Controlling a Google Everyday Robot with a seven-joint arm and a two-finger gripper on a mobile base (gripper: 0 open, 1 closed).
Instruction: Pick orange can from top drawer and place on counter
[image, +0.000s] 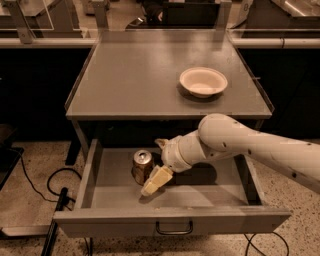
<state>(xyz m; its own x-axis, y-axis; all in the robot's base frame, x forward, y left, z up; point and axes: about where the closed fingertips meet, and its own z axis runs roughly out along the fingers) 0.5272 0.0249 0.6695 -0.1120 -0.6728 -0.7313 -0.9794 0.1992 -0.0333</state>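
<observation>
A: What is the arm showing?
B: Smooth off-white casing, dotted with small dark specks, swelling into a rounded joint. The cream, wedge-shaped claw is sitting inside the top drawer.

Top drawer pulled fully out beneath counter; dark loop handle centred on front panel. Orange can upright on drawer floor, left of centre, silver top with tab showing. Gripper down inside drawer, tilted, just beside can on its right-front side, pale tip low near drawer floor; contact with can not discernible. White arm enters from right, across drawer's right half. White bowl on counter, right side. Black cables on speckled floor, left.
</observation>
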